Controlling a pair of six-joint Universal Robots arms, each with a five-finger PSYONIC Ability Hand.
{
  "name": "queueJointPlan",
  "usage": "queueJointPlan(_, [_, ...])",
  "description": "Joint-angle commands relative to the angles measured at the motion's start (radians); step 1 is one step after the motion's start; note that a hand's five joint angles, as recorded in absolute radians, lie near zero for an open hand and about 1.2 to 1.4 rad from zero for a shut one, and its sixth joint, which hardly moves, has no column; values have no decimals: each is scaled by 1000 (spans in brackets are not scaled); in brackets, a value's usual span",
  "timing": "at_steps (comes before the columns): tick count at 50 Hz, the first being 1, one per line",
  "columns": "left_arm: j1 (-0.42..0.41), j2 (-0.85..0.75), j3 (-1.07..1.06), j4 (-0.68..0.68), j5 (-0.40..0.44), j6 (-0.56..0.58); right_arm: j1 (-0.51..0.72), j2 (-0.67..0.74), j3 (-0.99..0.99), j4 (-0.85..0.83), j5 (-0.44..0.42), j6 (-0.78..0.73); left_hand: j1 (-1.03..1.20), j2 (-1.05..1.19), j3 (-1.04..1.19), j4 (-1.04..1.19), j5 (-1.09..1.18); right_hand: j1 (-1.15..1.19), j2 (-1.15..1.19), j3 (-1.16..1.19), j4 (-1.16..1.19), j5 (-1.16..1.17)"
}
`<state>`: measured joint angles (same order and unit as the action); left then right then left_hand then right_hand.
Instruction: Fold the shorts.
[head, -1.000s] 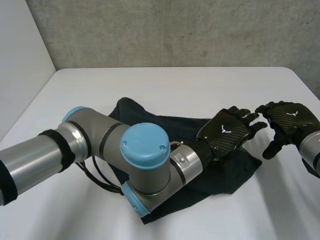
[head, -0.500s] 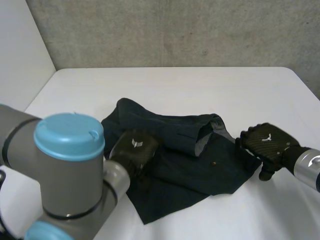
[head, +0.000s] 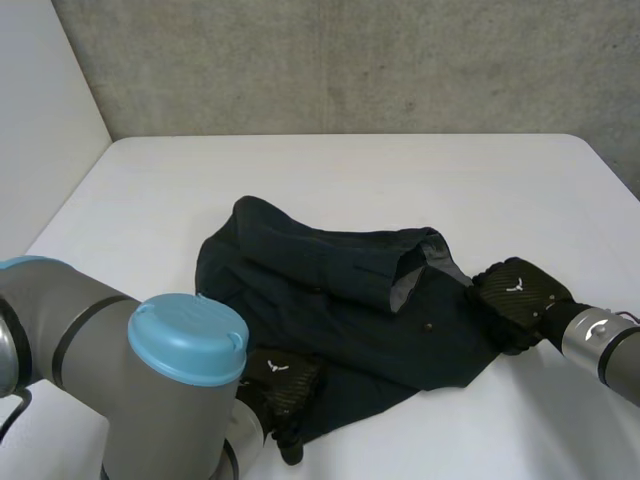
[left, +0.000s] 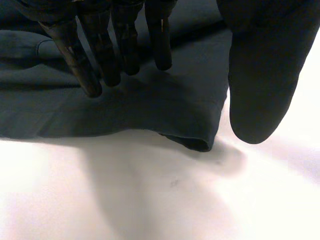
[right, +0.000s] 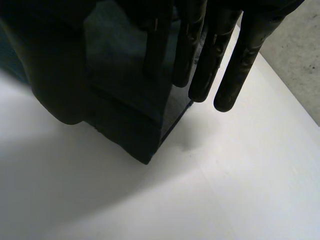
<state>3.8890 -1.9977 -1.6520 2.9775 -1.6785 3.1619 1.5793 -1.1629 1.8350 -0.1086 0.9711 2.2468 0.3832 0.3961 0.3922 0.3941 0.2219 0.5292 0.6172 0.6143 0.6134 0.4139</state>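
Observation:
The dark navy shorts (head: 340, 300) lie spread on the white table (head: 330, 180), with one flap turned over near the middle showing a lighter inside (head: 408, 285). My left hand (head: 283, 385) is at the shorts' near corner. In the left wrist view its fingers (left: 125, 45) reach straight over the cloth (left: 115, 107), and the thumb (left: 260, 75) stands apart beside the corner. My right hand (head: 515, 292) rests at the shorts' right corner. Its fingers (right: 235, 60) stretch over that corner (right: 127, 117), the thumb (right: 55, 75) on the other side, nothing pinched.
Bare white table (left: 150, 200) lies in front of the near corner and beyond the right corner (right: 225, 190). A grey concrete wall (head: 350, 60) runs behind the table's far edge. My left arm's blue-capped joint (head: 188, 338) stands over the near left of the table.
My left arm has swung back from the shorts' right side to their near corner. The right hand has dropped onto the right corner. A flap now lies folded over in the middle.

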Motion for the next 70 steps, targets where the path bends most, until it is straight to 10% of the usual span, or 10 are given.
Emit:
queueJointPlan(1, [-13, -13, 3, 44, -26, 3, 1, 34, -28, -29, 1, 11, 162, 149, 153, 151, 149, 775, 687, 690, 691, 716])
queueJointPlan(27, [-23, -124, 54, 118, -79, 9, 21, 12, -57, -26, 21, 180, 288, 275, 279, 277, 275, 867, 779, 782, 783, 808])
queueJointPlan(38, [-20, -119, 72, 140, -113, 10, 38, 9, -57, -20, 72, 181, 1013, 1000, 1004, 1002, 1000, 867, 779, 782, 783, 808])
queueJointPlan(55, [90, 459, 217, 135, -153, 288, 100, -369, -316, 240, 153, 433, 1013, 1000, 1004, 1002, 1000, 867, 779, 782, 783, 808])
queueJointPlan(70, [102, 614, 491, 32, -158, 297, 97, -529, -790, 478, 199, 586, 1013, 1000, 1004, 1002, 1000, 867, 779, 782, 783, 808])
